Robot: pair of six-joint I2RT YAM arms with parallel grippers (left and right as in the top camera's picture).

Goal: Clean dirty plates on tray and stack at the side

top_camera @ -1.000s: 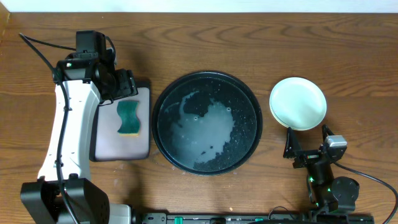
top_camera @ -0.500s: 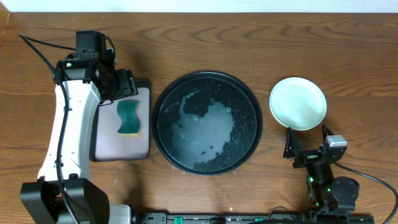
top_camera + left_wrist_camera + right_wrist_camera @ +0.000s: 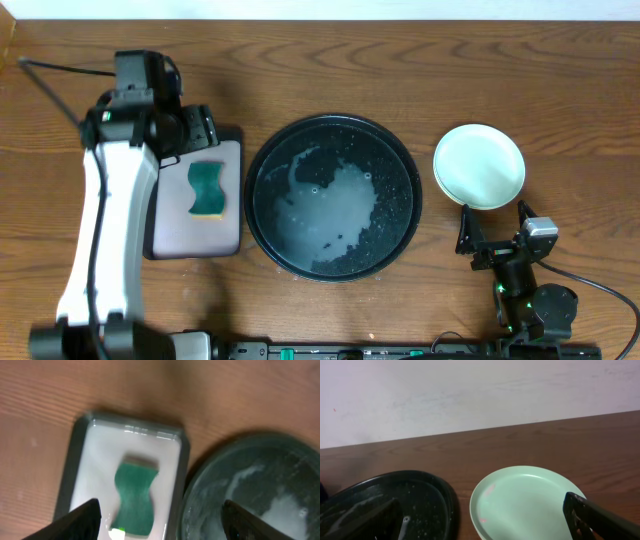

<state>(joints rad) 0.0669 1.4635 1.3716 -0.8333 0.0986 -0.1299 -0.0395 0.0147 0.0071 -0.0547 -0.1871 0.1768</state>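
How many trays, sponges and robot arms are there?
Trays: 2, the round black tray and the small rectangular tray
Sponges: 1, the green sponge
Robot arms: 2, the left arm and the right arm
Total: 5

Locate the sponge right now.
Overhead, on the left: the green sponge lies on the small pink-matted rectangular tray, just left of the big round black tray.

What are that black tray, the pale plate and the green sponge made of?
Tray: glossy black, plastic or coated metal, I cannot tell; it reflects light through the wet film. Plate: probably plastic, smooth, pale mint, faint sheen. Sponge: seems soft foam, dull green, waisted shape.
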